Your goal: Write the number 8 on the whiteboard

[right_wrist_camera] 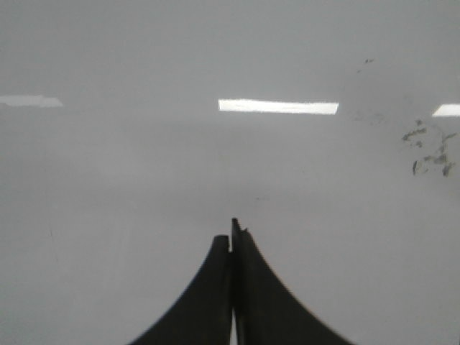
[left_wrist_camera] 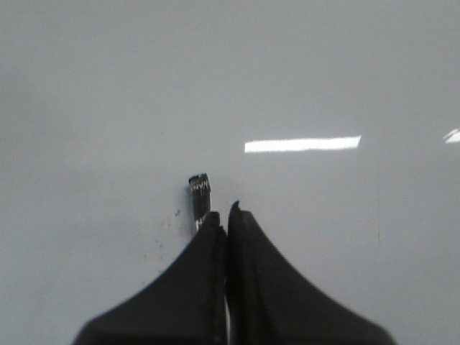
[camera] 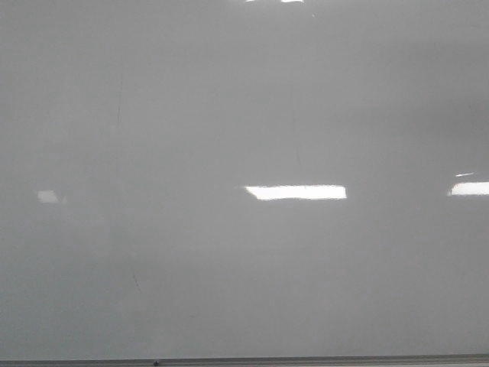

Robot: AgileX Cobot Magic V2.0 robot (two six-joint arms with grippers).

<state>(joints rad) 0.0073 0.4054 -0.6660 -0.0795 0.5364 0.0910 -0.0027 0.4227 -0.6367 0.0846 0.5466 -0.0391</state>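
Although the whiteboard [camera: 229,115] fills the front view from edge to edge, no number 8 shows anywhere on it: only bright rectangular light reflections, a few faint grey scratch lines and the thin metal bottom edge [camera: 321,359] can be made out, so the writing looks not yet begun. Neither arm appears in that view. In the left wrist view, the left gripper [left_wrist_camera: 226,215] has its fingers pressed together on nothing, and beyond them is a small dark marker [left_wrist_camera: 200,198], whose end shows just past the fingertips toward the whiteboard; whether the tip touches the surface cannot be told. A few tiny dark specks lie on the whiteboard just beside the marker. The right gripper [right_wrist_camera: 233,233] is pressed together too, with nothing visible between its fingers, and it faces the whiteboard, still moving. Some smudged grey marks [right_wrist_camera: 430,151] sit on the whiteboard well off to one side of it.
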